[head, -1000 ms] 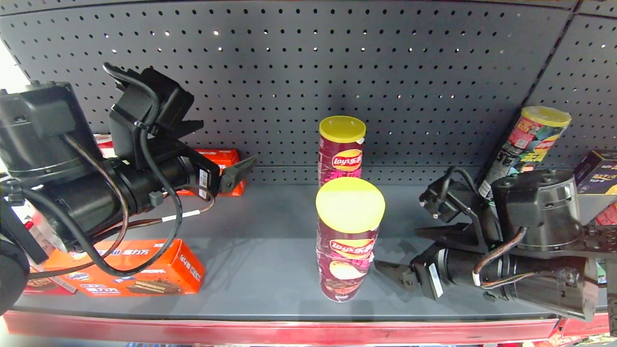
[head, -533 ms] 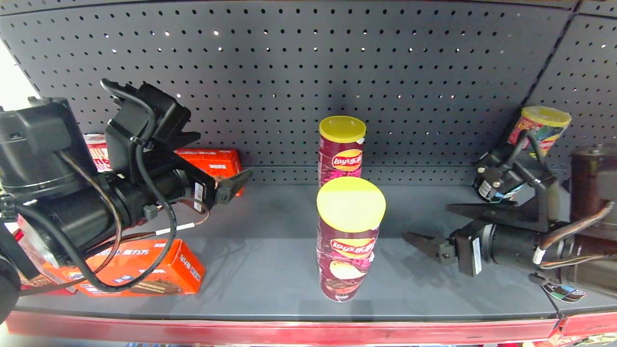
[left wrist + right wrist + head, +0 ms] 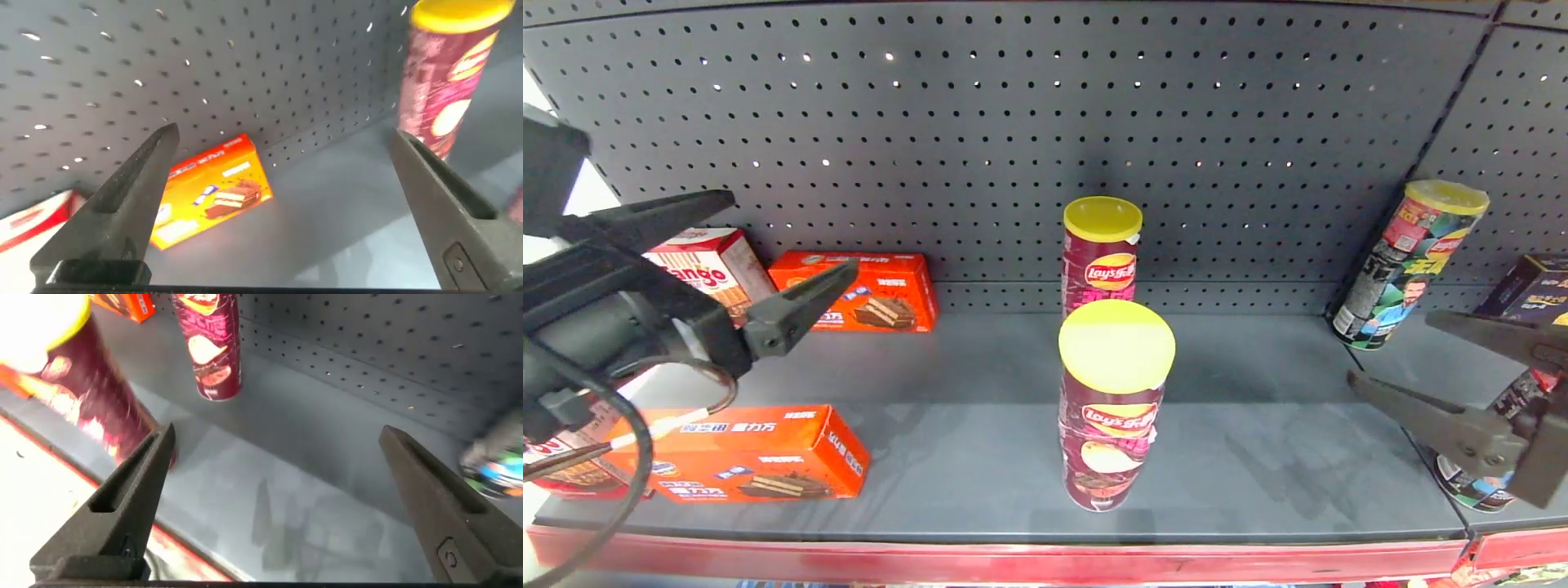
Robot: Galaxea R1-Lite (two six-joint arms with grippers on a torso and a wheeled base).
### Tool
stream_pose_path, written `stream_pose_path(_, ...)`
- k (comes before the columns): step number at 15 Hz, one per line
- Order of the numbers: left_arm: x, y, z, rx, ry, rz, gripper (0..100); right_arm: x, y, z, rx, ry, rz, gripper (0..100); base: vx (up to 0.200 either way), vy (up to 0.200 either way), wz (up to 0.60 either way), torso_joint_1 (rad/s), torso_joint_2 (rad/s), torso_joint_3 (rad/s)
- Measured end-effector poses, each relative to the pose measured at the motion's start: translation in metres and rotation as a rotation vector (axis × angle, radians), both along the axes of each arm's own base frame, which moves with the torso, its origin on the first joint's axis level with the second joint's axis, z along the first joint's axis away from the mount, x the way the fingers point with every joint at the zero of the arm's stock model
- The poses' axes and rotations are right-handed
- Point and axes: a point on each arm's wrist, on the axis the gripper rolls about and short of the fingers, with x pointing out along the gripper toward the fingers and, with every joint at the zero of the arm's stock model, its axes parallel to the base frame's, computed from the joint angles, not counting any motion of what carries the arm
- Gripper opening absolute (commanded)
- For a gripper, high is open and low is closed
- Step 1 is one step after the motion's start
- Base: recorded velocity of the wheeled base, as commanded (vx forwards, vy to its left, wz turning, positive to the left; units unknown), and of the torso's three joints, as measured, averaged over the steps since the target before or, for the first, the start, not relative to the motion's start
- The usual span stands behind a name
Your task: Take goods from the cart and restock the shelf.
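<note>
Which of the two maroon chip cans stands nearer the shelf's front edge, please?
The front can, standing mid-shelf; the other maroon can stands directly behind it, by the pegboard.

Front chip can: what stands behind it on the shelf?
A second can with a yellow lid, upright near the pegboard. In the head view the front can covers its lower part.

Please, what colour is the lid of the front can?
Yellow; the front can's lid shows best in the head view.
</note>
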Motion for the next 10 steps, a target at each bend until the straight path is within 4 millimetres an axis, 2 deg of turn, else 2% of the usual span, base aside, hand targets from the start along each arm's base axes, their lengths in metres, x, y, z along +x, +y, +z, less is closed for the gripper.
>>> stream_pose_path(2, -0.028, 0.011, -0.006, -0.015, -0.027, 0.005, 100, -0.020, -0.015, -0.008, 0.007, -0.031, 0.005, 100, 0.000, 0.000, 0.00, 0.000, 0.00, 0.000)
stream_pose_path(5, -0.066, 0.026, -0.029, -0.022, -0.040, 0.008, 100, -0.041, -0.030, -0.019, 0.027, -0.064, 0.015, 100, 0.000, 0.000, 0.00, 0.000, 0.00, 0.000)
stream_pose_path(10, -0.108, 0.043, -0.061, -0.046, -0.080, 0.055, 100, -0.063, -0.042, -0.053, 0.014, -0.043, 0.079, 100, 0.000, 0.000, 0.00, 0.000, 0.00, 0.000)
